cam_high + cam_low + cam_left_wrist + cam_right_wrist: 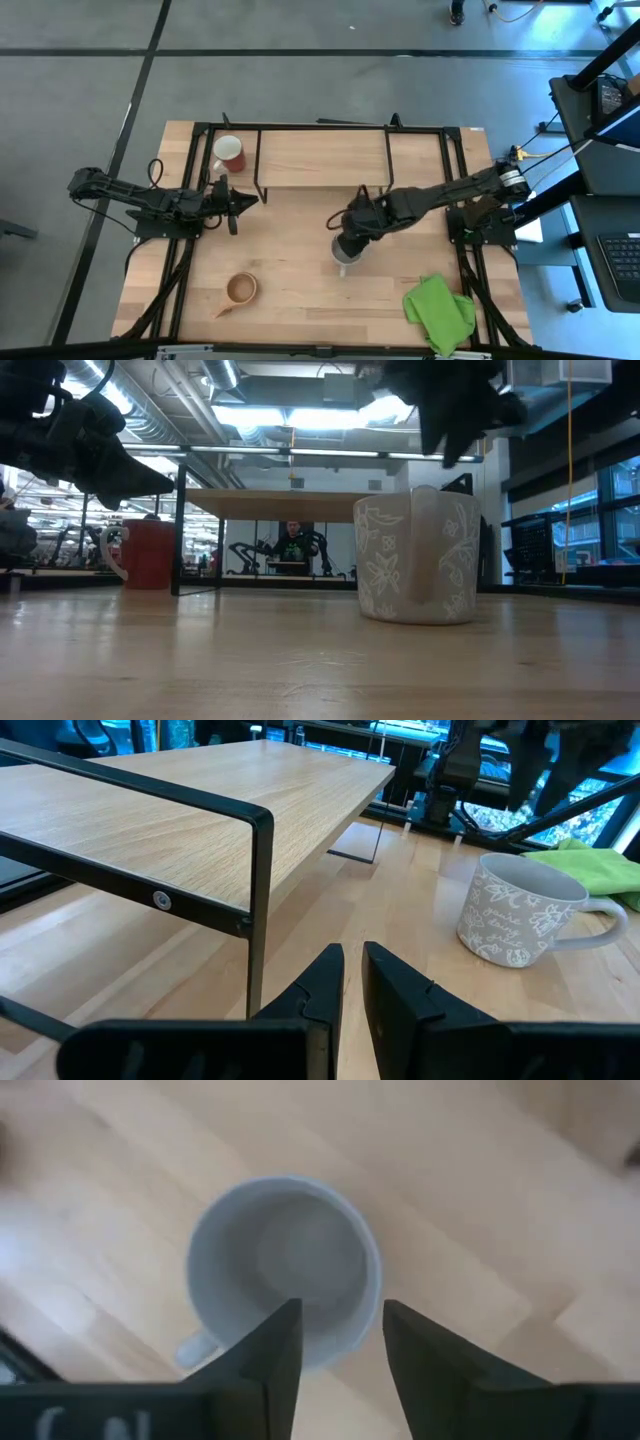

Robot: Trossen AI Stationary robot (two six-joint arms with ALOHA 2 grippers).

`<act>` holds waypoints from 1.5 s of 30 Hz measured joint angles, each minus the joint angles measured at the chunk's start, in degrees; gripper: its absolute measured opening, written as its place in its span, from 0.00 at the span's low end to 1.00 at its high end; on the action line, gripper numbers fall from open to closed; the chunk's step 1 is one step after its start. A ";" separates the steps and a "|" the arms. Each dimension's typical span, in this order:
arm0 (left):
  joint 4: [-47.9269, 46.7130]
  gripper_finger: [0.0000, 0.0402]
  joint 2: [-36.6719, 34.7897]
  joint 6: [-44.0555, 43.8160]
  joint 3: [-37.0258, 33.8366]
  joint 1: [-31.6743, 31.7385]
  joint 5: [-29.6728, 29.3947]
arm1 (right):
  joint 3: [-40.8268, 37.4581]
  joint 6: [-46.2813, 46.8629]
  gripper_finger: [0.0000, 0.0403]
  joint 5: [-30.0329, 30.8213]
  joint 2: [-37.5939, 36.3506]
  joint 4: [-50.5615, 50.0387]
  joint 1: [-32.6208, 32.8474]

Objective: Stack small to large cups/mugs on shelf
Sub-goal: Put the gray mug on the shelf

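Note:
The grey mug (343, 258) with a pale flower pattern stands upright on the table in front of the shelf; it also shows in the low view as the grey mug (418, 555). My right gripper (340, 1335) hangs open just above it, pointing down, one finger over the mug's inside and one outside its rim, touching nothing. The red mug (228, 153) stands on the table by the shelf's left end. The tan wooden cup (240, 290) sits near the table's near-left part. The shelf (320, 158) carries nothing. My left gripper (350, 975) is shut and hovers near the shelf's left front leg.
A green cloth (438, 310) lies crumpled at the table's near-right corner. Black frame rails (180, 260) run along both table sides. The shelf's thin black leg (258, 900) stands right ahead of my left gripper. Bare tabletop lies between the grey mug and the wooden cup.

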 joint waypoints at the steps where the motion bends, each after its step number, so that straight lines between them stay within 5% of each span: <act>1: 0.00 0.09 0.00 0.00 0.00 0.00 0.00 | -1.26 2.60 0.36 0.02 -0.23 0.82 0.29; 11: 0.00 0.09 -0.01 0.00 -0.02 0.00 0.00 | -10.37 14.15 0.36 -0.18 -0.44 10.91 1.90; 45: 0.00 0.09 -0.02 0.00 0.00 0.00 -0.04 | -10.49 19.66 0.36 -0.70 3.69 9.13 3.46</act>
